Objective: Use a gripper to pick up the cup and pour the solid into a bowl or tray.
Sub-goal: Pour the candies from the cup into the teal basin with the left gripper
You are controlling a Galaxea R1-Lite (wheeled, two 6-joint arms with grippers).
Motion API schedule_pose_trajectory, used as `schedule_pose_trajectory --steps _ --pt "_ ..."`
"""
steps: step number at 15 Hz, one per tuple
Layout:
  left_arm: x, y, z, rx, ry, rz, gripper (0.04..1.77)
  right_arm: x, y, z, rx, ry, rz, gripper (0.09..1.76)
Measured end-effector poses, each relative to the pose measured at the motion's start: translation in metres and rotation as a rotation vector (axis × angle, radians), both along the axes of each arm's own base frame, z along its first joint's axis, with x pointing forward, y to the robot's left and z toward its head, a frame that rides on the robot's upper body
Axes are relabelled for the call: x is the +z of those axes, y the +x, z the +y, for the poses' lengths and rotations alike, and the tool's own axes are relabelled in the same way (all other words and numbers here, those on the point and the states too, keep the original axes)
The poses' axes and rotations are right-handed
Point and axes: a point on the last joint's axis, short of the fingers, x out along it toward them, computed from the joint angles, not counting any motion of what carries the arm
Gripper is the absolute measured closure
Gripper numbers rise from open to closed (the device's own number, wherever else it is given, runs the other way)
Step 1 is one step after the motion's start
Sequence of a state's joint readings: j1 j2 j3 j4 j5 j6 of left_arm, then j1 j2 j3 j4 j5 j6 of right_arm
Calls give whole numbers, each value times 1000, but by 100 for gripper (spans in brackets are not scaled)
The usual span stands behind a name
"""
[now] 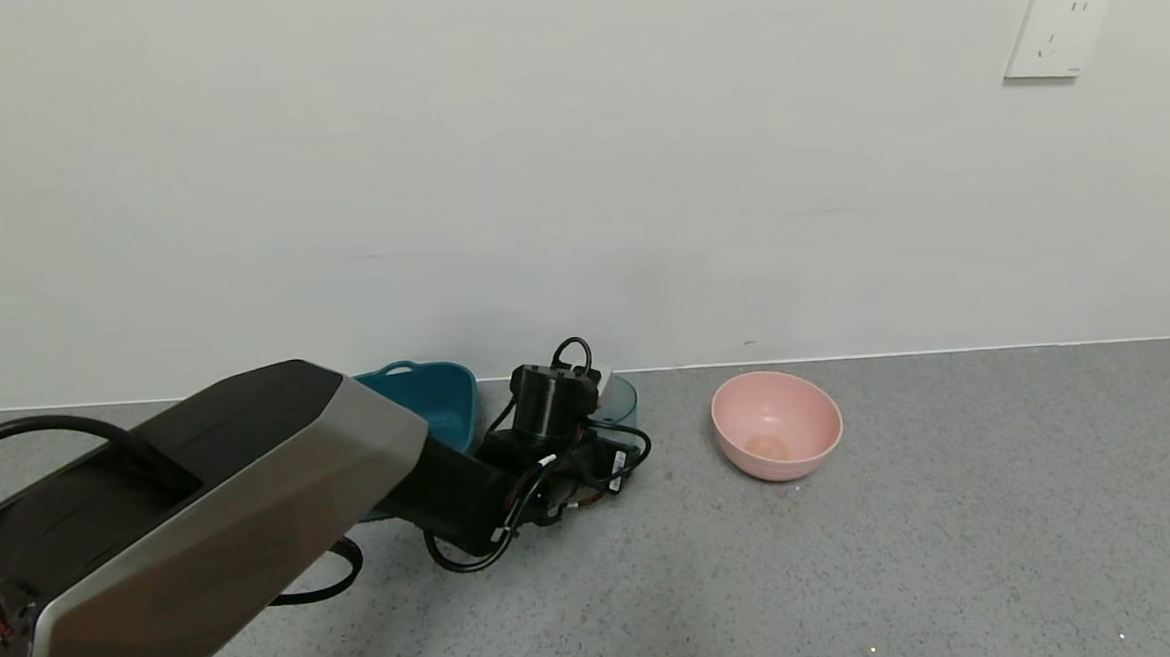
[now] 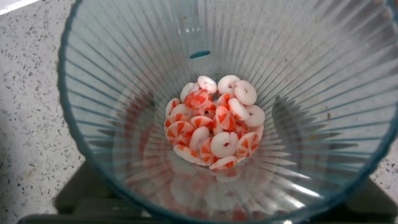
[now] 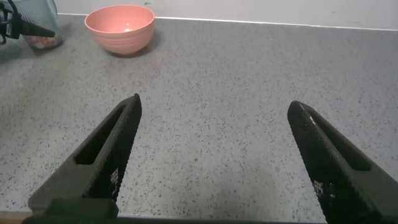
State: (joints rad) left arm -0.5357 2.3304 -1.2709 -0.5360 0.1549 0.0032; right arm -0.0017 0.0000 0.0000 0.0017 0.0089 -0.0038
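Note:
My left gripper (image 1: 592,465) reaches to the back of the table, with its jaws on either side of the cup (image 1: 617,397) and just starting to close on its ribbed wall. The cup fills the left wrist view (image 2: 124,74), seen from above. The solid (image 2: 214,127), orange-red and white round pieces, lies heaped in its bottom. In the right wrist view the cup (image 3: 38,22) stands upright at table level. The dark teal tub (image 1: 428,397) sits just left of the cup, against the wall, partly hidden by my left arm. My right gripper (image 3: 214,112) is open and empty over bare table.
A round pink bowl (image 1: 776,426) stands to the right of the cup and also shows in the right wrist view (image 3: 119,28). The grey speckled table (image 1: 956,529) ends at a white wall close behind the tub and cup.

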Motion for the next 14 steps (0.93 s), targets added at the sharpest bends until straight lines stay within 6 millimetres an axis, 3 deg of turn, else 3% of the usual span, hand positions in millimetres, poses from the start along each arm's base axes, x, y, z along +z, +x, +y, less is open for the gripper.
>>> schedule_pose_trajectory --steps 2,7,14 --pt "-1 0 0 1 1 1 52 0 0 0 0 0 0 14" --pt "9 -4 5 11 8 6 54 0 0 0 0 0 0 14" --pt "74 -19 24 -1 54 -45 54 0 0 0 0 0 0 14"
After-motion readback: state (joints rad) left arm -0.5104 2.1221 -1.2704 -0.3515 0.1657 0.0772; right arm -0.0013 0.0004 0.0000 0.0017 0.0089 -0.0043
